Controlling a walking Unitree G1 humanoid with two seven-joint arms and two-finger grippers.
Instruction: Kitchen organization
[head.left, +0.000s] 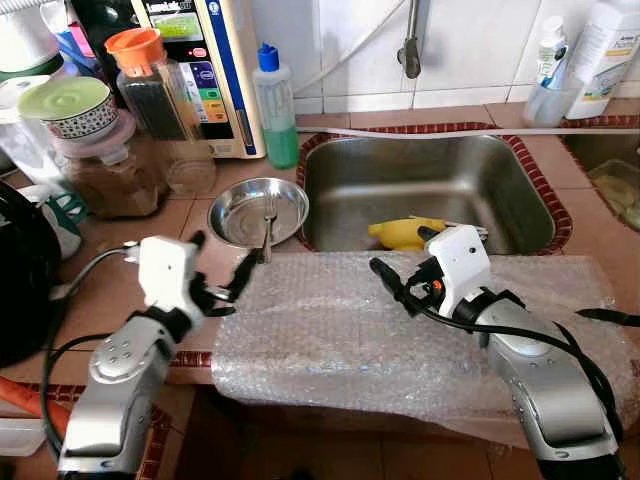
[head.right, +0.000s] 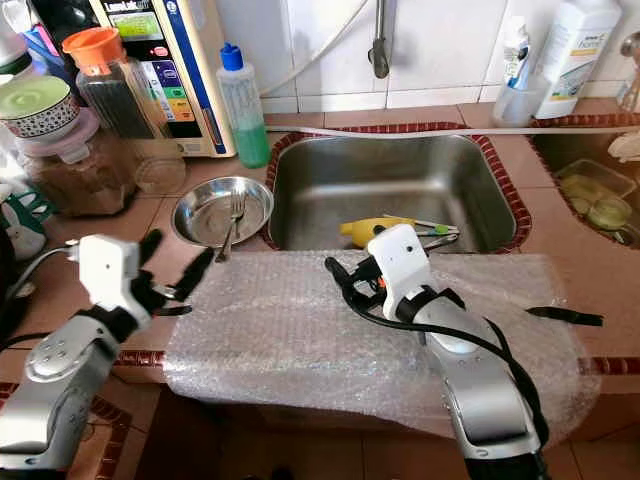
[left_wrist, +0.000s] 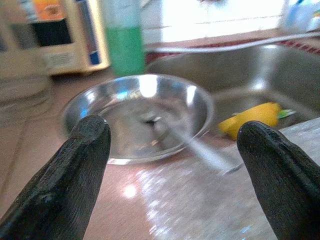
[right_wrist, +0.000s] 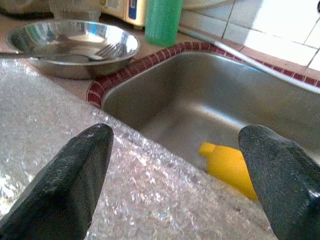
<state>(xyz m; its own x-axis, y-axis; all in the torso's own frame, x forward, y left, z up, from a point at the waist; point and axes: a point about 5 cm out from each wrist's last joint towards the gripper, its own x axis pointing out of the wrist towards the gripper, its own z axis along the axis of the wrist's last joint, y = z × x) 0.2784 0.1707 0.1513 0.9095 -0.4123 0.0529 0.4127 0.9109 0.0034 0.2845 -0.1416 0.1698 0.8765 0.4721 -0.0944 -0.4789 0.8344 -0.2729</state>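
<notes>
A steel bowl (head.left: 240, 215) with a fork (head.left: 268, 228) leaning in it sits on the tiled counter left of the sink (head.left: 480, 175). My left gripper (head.left: 222, 262) hovers open just in front of the bowl, at the left edge of a bubble wrap sheet (head.left: 330, 330). In the left wrist view the bowl (left_wrist: 125, 115) and fork (left_wrist: 192, 145) lie between and beyond the fingers (left_wrist: 65, 185). My right gripper (head.left: 402, 255) is open above the far edge of the bubble wrap, pointing toward the sink. A yellow object (right_wrist: 230, 167) lies in the sink with some utensils.
A green soap bottle (head.left: 275, 105), a white appliance (head.left: 215, 70) and several jars (head.left: 110, 165) crowd the back left of the counter. White bottles (head.left: 605, 50) stand at the back right. A second basin (head.left: 615, 180) lies at the right. The tap (head.left: 410, 45) hangs above the sink.
</notes>
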